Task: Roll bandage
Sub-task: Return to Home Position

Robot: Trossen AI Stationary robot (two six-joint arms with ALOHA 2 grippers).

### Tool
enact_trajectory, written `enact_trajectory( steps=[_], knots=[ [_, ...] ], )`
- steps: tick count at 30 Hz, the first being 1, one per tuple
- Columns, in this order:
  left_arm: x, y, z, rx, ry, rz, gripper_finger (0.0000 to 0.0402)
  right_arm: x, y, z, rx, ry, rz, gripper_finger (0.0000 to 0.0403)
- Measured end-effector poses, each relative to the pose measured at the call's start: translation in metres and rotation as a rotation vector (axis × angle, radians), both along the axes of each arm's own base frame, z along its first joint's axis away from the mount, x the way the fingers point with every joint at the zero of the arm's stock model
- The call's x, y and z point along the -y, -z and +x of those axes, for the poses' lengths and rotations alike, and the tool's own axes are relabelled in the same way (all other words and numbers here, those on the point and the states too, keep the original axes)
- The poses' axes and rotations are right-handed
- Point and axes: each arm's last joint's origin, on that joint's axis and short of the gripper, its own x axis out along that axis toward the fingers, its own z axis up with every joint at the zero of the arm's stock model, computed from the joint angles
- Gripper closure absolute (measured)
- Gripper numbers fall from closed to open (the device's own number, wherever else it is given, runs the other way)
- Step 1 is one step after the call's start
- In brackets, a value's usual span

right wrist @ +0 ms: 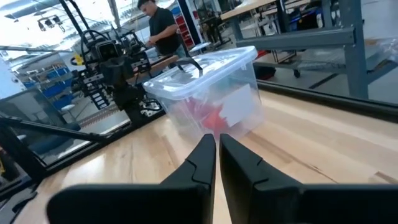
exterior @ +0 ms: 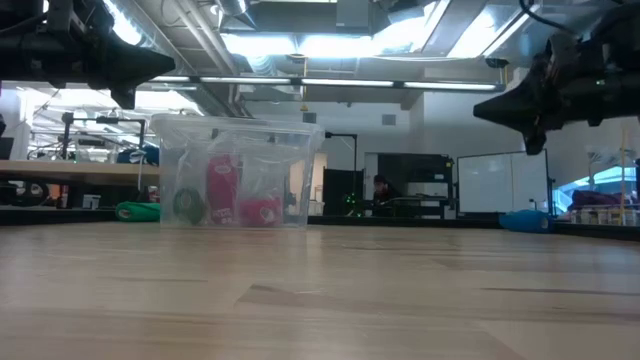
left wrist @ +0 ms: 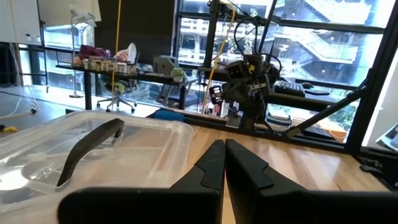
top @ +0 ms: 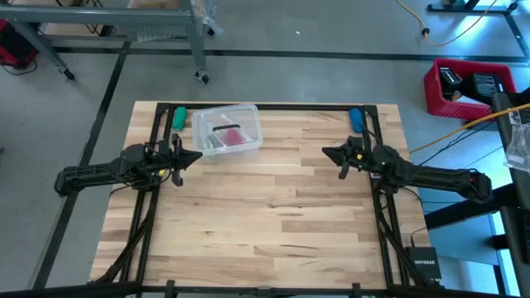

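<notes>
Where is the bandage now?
High view: the bandage lies inside the lidded clear box at the table's upper left, close by the left gripper.

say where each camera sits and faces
high: above the table, looking straight down; left arm and right arm show
low: at table-top height, level toward the clear box; arms at upper corners
left wrist: on left arm, facing right arm; own shut jaws
right wrist: on right arm, facing box and left arm; own shut jaws
shared: all four see the box

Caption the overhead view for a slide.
The bandage inside the closed clear box on the table, beside the shut left gripper; the shut right gripper waits opposite.
</notes>
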Motion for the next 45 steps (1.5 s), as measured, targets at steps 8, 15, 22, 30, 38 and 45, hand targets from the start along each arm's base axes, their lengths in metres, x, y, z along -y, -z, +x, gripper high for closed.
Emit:
enact_trajectory(
  steps=[8,15,22,30,38,45],
  knots=[
    [0.0,0.0,0.0,-0.004,-0.002,0.014,0.0396,-0.007,-0.008,-0.007,0.036,0.009,-0.031,0.0377],
    [0.0,0.001,0.0,-0.014,-0.002,0.012,0.0396,-0.01,0.002,-0.009,-0.027,0.039,-0.02,0.0377],
    [-0.001,0.001,0.0,-0.01,-0.025,0.013,0.0396,-0.019,0.002,-0.008,-0.027,0.034,-0.027,0.0377],
    [-0.001,0.001,0.0,-0.016,-0.027,0.032,0.0396,-0.036,0.004,-0.009,-0.069,0.011,-0.082,0.0377],
    [-0.001,0.001,0.0,-0.018,-0.025,0.028,0.0396,-0.044,0.0,-0.015,-0.05,-0.116,-0.241,0.0377],
    [-0.001,0.002,0.0,-0.027,-0.023,0.024,0.0396,-0.048,-0.005,-0.02,0.025,-0.301,-0.293,0.0377]
  ],
)
